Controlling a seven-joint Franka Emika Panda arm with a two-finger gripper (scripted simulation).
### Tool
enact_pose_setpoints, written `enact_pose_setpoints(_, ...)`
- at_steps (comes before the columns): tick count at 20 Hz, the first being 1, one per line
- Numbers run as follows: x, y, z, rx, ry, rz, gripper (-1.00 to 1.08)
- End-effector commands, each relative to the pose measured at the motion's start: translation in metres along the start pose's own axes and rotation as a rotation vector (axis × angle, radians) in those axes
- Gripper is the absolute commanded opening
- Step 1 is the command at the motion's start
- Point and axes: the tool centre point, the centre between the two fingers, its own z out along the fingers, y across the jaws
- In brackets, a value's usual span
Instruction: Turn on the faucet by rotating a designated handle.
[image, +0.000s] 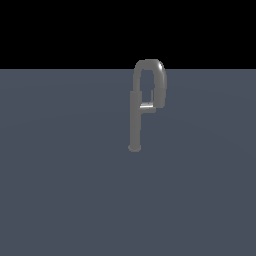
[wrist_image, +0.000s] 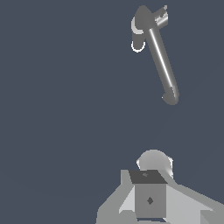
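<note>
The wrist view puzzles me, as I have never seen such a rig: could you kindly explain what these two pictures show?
Both are simulator renders of one moment. The exterior view comes from a camera off the arm. It shows a flat grey-blue surface with only a faucet standing on it, a straight post with an arched spout. The short pale bar at mid-height is the handle that the arm should turn. The arm itself is outside that picture.

The wrist view comes from a camera on the arm. The grey blocky shapes are part of its end effector. Beyond it lies the same faucet, seen from another angle. The end effector is apart from the faucet, and whether it is open cannot be told.
</note>
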Motion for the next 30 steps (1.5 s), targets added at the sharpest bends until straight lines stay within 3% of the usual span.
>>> enact_pose_setpoints(1,0.015,-0.001,-0.001,0.033,-0.038,0.032,-1.0)
enact_pose_setpoints(16,0.103,0.006,0.007,0.236,-0.277,0.229,-1.0)
enact_pose_setpoints(30,0.186,0.026,0.039,0.45,-0.526,0.432,-1.0)
